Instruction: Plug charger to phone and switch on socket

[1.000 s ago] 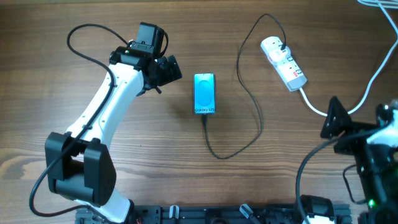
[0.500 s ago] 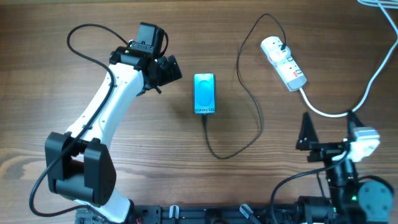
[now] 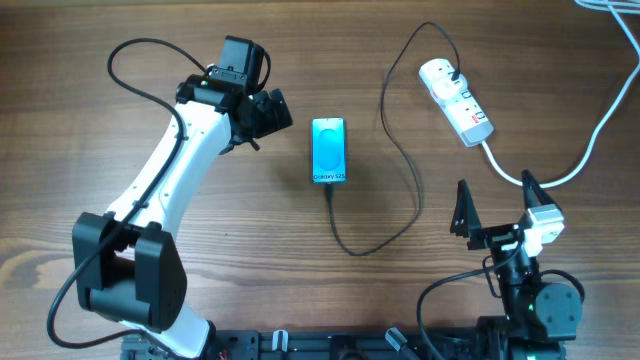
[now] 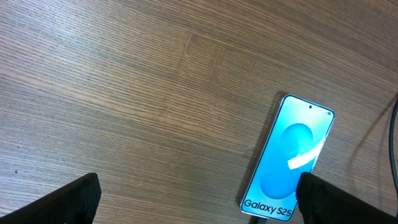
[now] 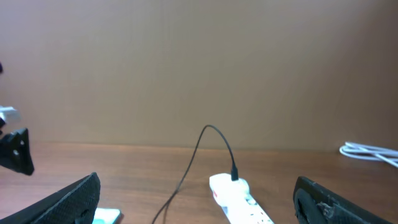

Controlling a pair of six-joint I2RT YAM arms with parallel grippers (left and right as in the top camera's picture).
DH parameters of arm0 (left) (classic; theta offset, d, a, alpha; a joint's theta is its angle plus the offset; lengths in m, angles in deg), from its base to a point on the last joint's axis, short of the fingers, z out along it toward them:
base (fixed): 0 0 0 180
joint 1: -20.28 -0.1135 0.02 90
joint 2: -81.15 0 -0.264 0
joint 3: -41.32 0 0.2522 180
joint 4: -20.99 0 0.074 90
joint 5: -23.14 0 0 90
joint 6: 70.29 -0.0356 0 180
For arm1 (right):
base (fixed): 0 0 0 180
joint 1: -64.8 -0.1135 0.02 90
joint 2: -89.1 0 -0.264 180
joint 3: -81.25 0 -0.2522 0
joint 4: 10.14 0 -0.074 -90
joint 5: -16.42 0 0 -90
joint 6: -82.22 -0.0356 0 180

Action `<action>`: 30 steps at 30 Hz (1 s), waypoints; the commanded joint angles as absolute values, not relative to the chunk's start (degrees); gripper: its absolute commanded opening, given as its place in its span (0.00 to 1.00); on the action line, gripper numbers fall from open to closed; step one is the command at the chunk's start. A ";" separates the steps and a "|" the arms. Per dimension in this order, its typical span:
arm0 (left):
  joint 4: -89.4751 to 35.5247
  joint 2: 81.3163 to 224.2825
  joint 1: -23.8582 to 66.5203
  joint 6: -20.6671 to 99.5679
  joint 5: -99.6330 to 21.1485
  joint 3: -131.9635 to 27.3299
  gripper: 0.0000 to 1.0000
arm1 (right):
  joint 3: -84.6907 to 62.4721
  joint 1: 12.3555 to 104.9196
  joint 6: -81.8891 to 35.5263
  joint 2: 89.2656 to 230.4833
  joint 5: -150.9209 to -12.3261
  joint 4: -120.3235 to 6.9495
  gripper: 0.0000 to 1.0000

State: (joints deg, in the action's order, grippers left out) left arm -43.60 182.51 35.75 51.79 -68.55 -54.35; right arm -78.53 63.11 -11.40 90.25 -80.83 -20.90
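Observation:
The phone (image 3: 329, 150) lies flat mid-table, teal screen up, label end toward the front; it also shows in the left wrist view (image 4: 287, 158). The black charger cable (image 3: 404, 165) runs from the socket (image 3: 456, 100) in a loop to the phone's front end, where its tip meets the phone. The socket also shows in the right wrist view (image 5: 239, 199). My left gripper (image 3: 272, 110) is open and empty, left of the phone. My right gripper (image 3: 492, 205) is open and empty, raised near the front right, pointing toward the socket.
The socket's thick white lead (image 3: 600, 130) curves off to the right edge. More white cable (image 5: 368, 152) lies at the far right. The left arm's black cable (image 3: 140, 75) loops over the table's left part.
My right arm has swung left and back toward its base, lowering its gripper to point level across the table. The left arm, phone and cable have not moved.

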 commanded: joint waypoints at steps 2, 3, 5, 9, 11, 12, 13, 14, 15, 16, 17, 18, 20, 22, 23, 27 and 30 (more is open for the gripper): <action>-43.64 182.40 35.44 52.14 -69.32 -54.20 1.00 | -81.37 62.82 -12.41 89.29 -77.59 -17.07 1.00; -43.64 182.40 35.44 52.14 -69.32 -54.20 1.00 | -82.66 62.82 -12.43 89.29 -77.59 -15.17 1.00; -43.64 182.40 35.44 52.14 -69.32 -54.20 1.00 | -84.73 62.82 -12.45 89.29 -77.44 -13.09 1.00; -43.64 182.40 35.44 52.14 -69.32 -54.20 1.00 | -84.71 62.85 -12.27 89.29 -75.97 -14.25 1.00; -43.64 182.40 35.44 52.14 -69.32 -54.20 1.00 | -84.71 62.85 -12.27 89.29 -74.82 -16.28 1.00; -43.64 182.40 35.44 52.14 -69.32 -54.20 1.00 | -84.71 62.95 -12.27 89.29 -74.64 -18.23 1.00; -43.64 182.40 35.44 52.14 -69.32 -54.20 1.00 | -84.71 63.00 -12.23 89.29 -74.64 -19.74 1.00; -43.64 182.40 35.44 52.14 -69.32 -54.20 1.00 | -84.71 63.00 -12.08 89.29 -74.62 -21.22 1.00; -43.64 182.40 35.44 52.14 -69.32 -54.20 1.00 | -84.71 63.00 -11.73 89.29 -74.64 -23.02 1.00; -43.64 182.40 35.44 52.14 -69.32 -54.20 1.00 | -84.71 63.00 -11.05 89.33 -74.86 -23.80 1.00; -43.64 182.40 35.44 52.14 -69.32 -54.20 1.00 | -84.71 63.00 -9.24 89.40 -75.08 -23.83 1.00; -43.64 182.40 35.44 52.14 -69.32 -54.20 1.00 | -84.71 63.00 -8.36 89.31 -75.06 -23.87 1.00; -43.64 182.40 35.44 52.14 -69.32 -54.20 1.00 | -84.71 63.04 -7.77 89.31 -74.88 -23.85 1.00; -43.64 182.40 35.44 52.14 -69.32 -54.20 1.00 | -84.71 63.72 -7.75 89.31 -74.88 -23.93 1.00; -43.64 182.40 35.44 52.14 -69.32 -54.20 1.00 | -84.71 64.13 -7.77 89.31 -74.88 -23.93 1.00; -43.64 182.40 35.44 52.14 -69.32 -54.20 1.00 | -84.69 65.42 -7.77 89.31 -73.92 -23.93 1.00; -43.64 182.40 35.44 52.14 -69.32 -54.20 1.00 | -84.69 65.42 -7.79 89.31 -73.09 -23.89 1.00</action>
State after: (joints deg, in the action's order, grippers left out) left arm -43.62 182.51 35.75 51.77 -68.55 -54.35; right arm -84.63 65.12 -8.73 89.99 -75.01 -23.96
